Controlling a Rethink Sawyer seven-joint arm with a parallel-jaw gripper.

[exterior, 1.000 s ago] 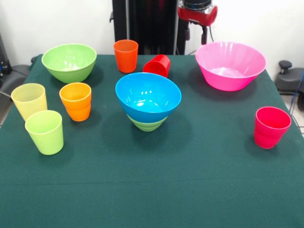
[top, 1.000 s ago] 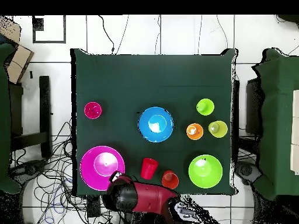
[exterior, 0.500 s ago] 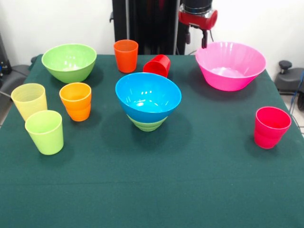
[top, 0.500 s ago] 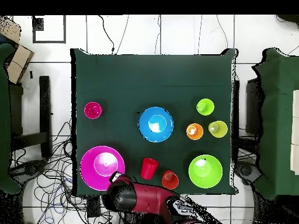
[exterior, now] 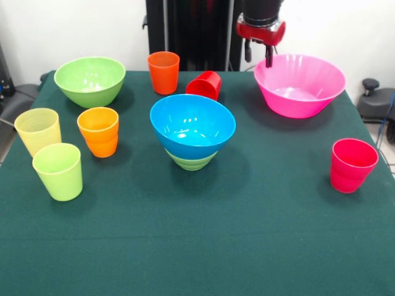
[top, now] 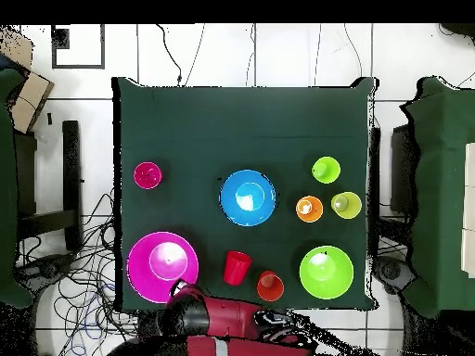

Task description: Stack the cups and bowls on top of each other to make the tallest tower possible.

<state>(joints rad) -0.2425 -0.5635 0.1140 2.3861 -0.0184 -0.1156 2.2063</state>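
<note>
Lower now, our gripper (exterior: pixel 258 54) hangs straight down at the pink bowl's (exterior: pixel 300 86) ten o'clock rim. We see its two fingers (exterior: pixel 269 57) apart, holding nothing.

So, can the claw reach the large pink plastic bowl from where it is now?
Probably yes. The claw hangs just above the far rim of the large pink plastic bowl, and nothing stands between them; the red cup lying on its side is off to one side.
</note>
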